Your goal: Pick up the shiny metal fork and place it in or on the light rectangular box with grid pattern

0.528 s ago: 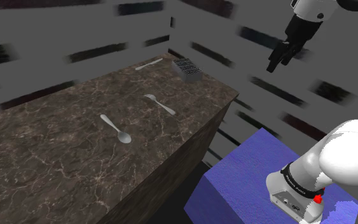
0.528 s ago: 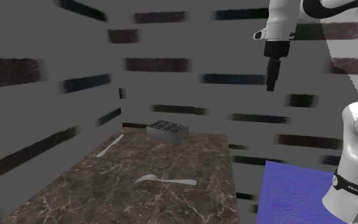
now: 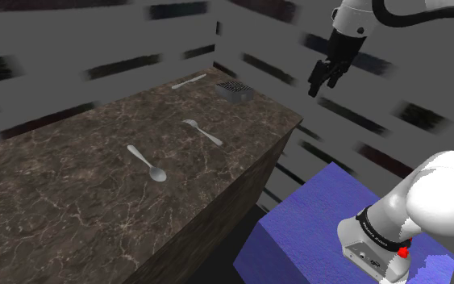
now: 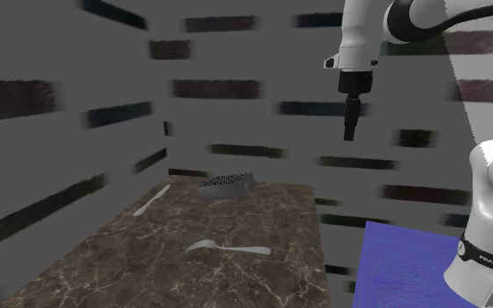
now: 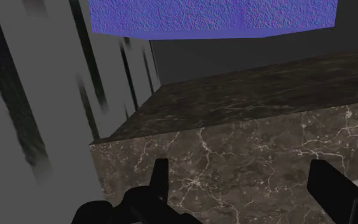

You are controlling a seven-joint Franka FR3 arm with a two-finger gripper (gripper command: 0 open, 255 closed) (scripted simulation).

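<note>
A shiny metal fork lies flat on the dark marble counter, near its edge on the shoulder view's right; it also shows at the counter's middle. The grey grid-topped box sits at the counter's far corner. My black gripper hangs high in the air, off the counter's edge and to the right of the box. In the wrist view the gripper is open, its fingers wide apart with nothing between them, above the counter's corner.
A spoon lies nearer the shoulder camera than the fork. Another utensil rests at the counter's far edge, left of the box. The blue stand sits below the counter's end. Grey walls with dark streaks surround the scene.
The gripper has swung left toward the counter and sunk slightly. The box now looks lower and tilted compared with before. Fork and spoon have not moved.
</note>
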